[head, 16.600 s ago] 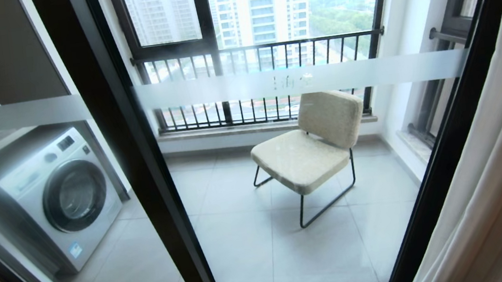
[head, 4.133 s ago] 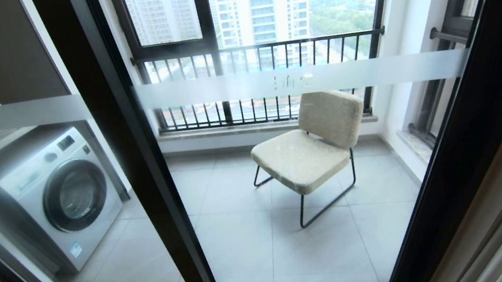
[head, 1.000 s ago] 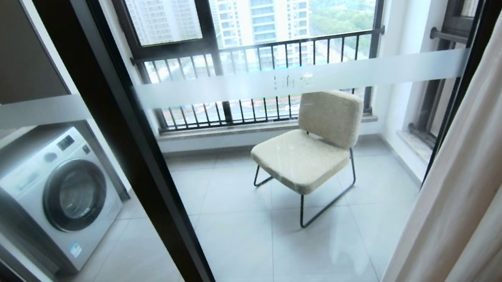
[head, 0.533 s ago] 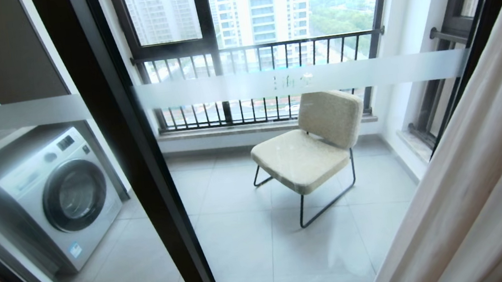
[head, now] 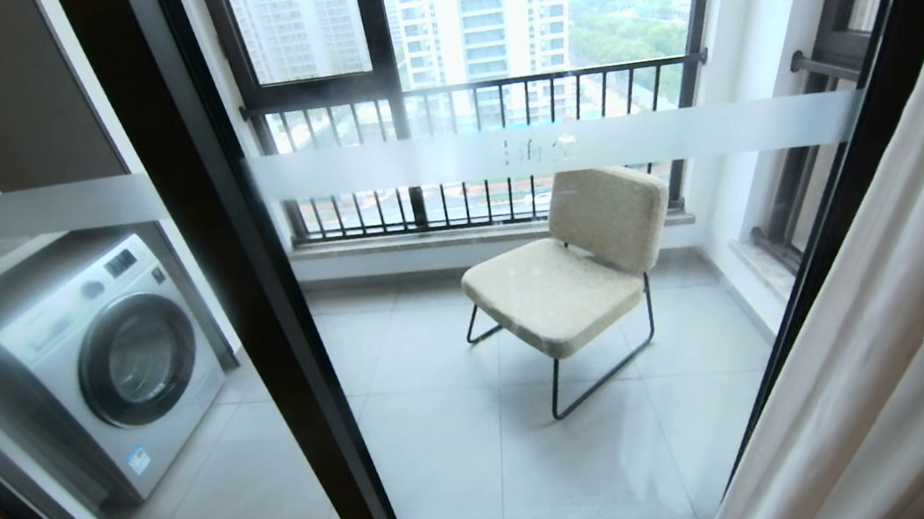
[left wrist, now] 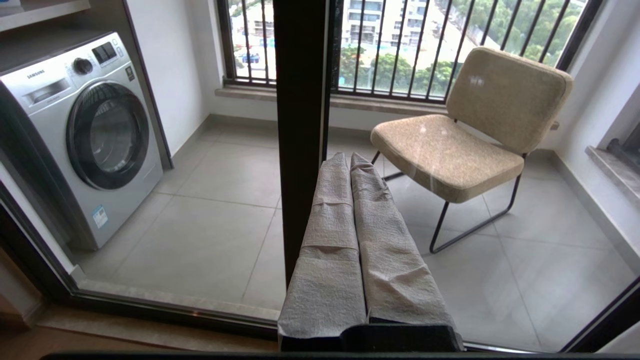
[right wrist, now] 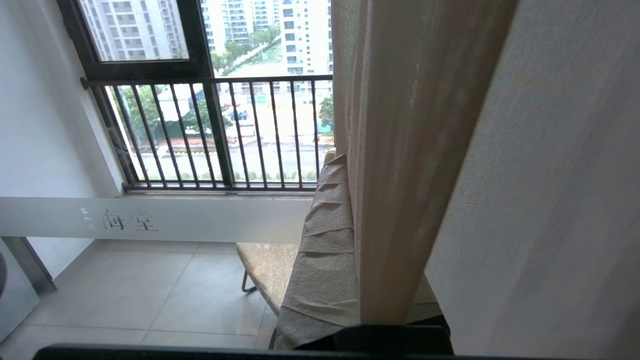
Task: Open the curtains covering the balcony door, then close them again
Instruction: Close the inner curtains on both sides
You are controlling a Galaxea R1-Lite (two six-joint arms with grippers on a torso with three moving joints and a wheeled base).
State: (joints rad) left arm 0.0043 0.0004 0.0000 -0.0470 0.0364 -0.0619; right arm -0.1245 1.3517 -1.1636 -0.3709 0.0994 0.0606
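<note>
The balcony door (head: 233,261) stands mostly uncovered, its black frame and frosted band (head: 554,149) in full sight. The cream curtains (head: 918,309) hang along the right edge of the head view and cover the door's right frame lower down. Neither arm shows in that view. In the right wrist view my right gripper (right wrist: 350,170) is shut on a fold of the curtains (right wrist: 400,150). One padded finger (right wrist: 325,240) shows beside the fold; the other is mostly hidden behind it. A paler layer (right wrist: 550,175) hangs closer. My left gripper (left wrist: 348,159) is shut and empty, facing the door frame (left wrist: 300,125).
Behind the glass, on the tiled balcony, stand a beige chair (head: 569,273) on black wire legs and a white washing machine (head: 104,356) at the left. A black barred railing (head: 476,86) and an outer window close off the far side.
The curtain's edge crept a little left over the glass, then slid back right in the last half second. Four seconds ago it hung almost out of the head view. The left arm has stayed still.
</note>
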